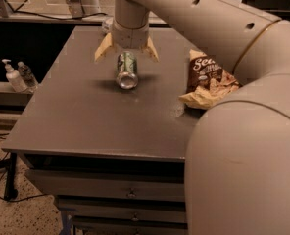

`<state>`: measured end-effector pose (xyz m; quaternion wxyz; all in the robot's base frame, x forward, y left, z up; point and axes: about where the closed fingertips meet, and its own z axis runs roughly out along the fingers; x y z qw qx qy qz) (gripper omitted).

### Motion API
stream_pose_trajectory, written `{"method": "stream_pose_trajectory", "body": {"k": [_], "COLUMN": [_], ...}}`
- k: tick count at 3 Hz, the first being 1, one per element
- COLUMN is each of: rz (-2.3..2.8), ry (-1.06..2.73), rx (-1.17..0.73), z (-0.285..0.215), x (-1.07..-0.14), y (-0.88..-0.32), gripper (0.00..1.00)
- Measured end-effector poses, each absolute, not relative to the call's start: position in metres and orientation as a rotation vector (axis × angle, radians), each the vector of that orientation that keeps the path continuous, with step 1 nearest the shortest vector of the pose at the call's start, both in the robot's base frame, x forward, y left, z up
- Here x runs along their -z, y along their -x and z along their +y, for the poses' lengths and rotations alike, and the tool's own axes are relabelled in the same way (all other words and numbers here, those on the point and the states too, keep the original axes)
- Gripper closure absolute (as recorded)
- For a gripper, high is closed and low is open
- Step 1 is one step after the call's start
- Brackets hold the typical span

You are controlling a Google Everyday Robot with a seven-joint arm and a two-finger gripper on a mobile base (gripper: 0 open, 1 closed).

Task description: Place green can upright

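The green can [127,70] lies on its side on the grey table [86,116], its shiny silver end facing the camera. My gripper [127,54] hangs just above and behind the can's far end, its two tan fingers [104,51] spread wide to either side of the can. The fingers are open and hold nothing. The arm's large beige links fill the right side of the view.
A brown snack bag [206,80] lies on the table to the right of the can, partly hidden by my arm. A small pump bottle and a small capped bottle stand on a lower shelf at the left. Drawers [130,192] sit under the table's front edge.
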<state>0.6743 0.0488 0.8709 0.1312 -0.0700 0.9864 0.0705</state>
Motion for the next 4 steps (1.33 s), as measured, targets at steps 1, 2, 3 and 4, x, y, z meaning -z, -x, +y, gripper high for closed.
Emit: {"method": "stream_pose_trajectory", "body": {"k": [1,2,3,4], "rz": [2.862,2.863,2.861,2.872], "ry": [0.232,0.277,0.323,0.366], "rx": [-0.202,-0.204,-0.197,-0.199], "z": [0.043,0.041,0.040,0.043], "x": [-0.861,-0.854,-0.854,-0.849], "y": [-0.677,-0.686,-0.699,-0.707], "gripper": [0.00,0.00,0.00,0.18]}}
